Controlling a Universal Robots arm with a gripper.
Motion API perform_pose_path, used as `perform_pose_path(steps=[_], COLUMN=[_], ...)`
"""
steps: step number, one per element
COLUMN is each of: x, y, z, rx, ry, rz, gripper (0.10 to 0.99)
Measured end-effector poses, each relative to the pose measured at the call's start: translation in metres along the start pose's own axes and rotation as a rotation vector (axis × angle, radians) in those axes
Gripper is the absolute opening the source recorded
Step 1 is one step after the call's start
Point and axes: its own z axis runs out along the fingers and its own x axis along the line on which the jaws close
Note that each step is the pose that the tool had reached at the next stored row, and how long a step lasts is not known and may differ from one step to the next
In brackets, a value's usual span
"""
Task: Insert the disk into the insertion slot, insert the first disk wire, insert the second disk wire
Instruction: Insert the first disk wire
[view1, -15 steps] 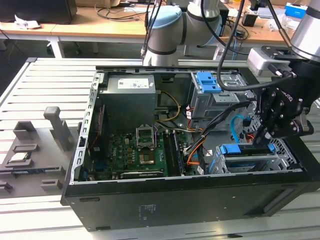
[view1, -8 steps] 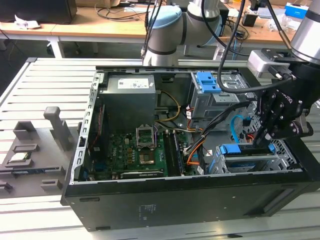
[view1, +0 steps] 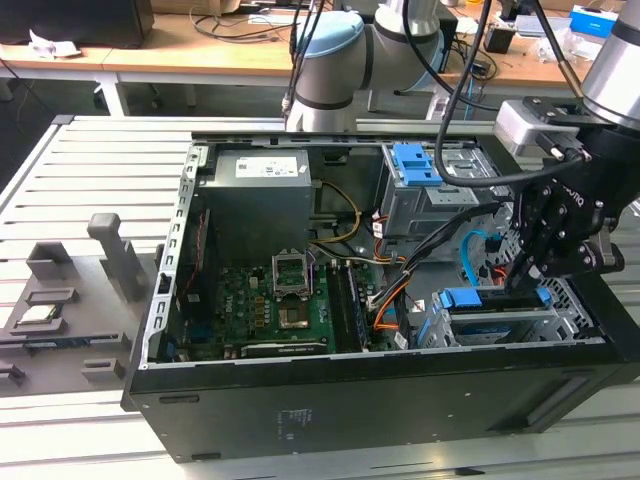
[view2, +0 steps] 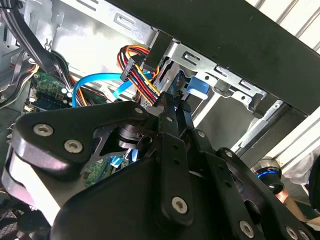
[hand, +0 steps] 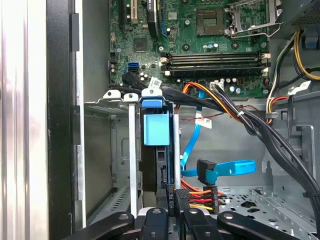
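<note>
The disk, framed by its blue caddy, sits inside the silver insertion slot at the case's front corner on the exterior view's right. My gripper hangs just behind the disk's rear end. In both wrist views its fingers are shut on the black plug of the first disk wire, a red, orange and yellow bundle, held close to the disk's back edge. The second disk wire, a flat light-blue cable with a dark plug, lies loose beside it and loops away.
A taller grey cage with a blue latch stands behind the slot. Thick black cables cross above the bay toward the motherboard. The power supply fills the back corner. The black case wall runs right beside the slot.
</note>
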Motion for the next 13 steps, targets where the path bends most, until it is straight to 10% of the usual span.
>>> perform_pose_path(steps=[13], x=[0.0041], y=[-0.0045], z=[0.004], rx=[0.0], ry=[-0.0038], rz=[0.0], gripper=[0.184])
